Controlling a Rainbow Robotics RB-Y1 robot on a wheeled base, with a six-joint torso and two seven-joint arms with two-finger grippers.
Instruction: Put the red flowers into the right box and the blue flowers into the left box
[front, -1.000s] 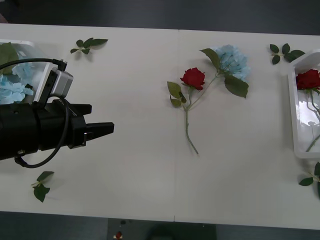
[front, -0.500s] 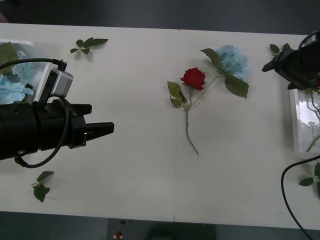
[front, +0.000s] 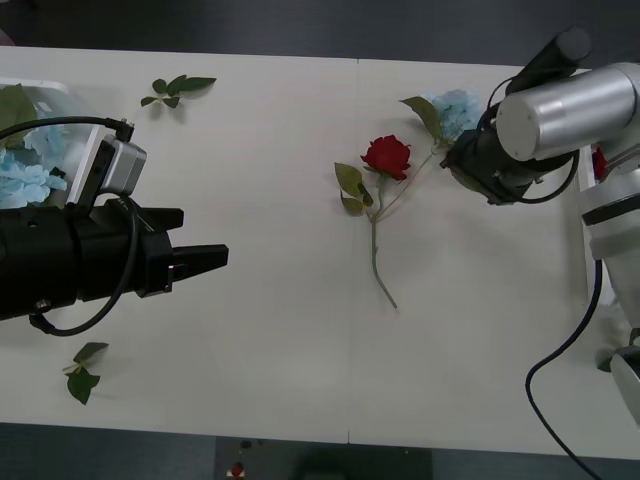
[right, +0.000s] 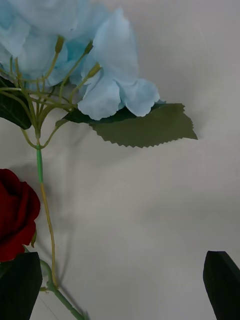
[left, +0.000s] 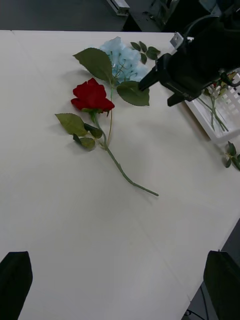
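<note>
White table: wide bare stretch between the two arms, near edge free along the front.

Left gripper hovers over the table's left part, black fingers pointing toward the centre; fingers spread, tips at both corners of the left wrist view, nothing between them. Behind it, the left box at the table's left edge holds blue flowers.

Right gripper sits low over the centre-right, beside a blue hydrangea; fingers spread, nothing pinched. Right wrist view gives the hydrangea's petals, thin stalks and a serrated leaf close up.

A red rose lies mid-table, stem crossing the hydrangea's stem and running toward the near edge.

Right box at the table's right edge; left wrist view shows stems lying in it.

Loose leaf sprigs near the far edge and near front-left. No legible writing.
</note>
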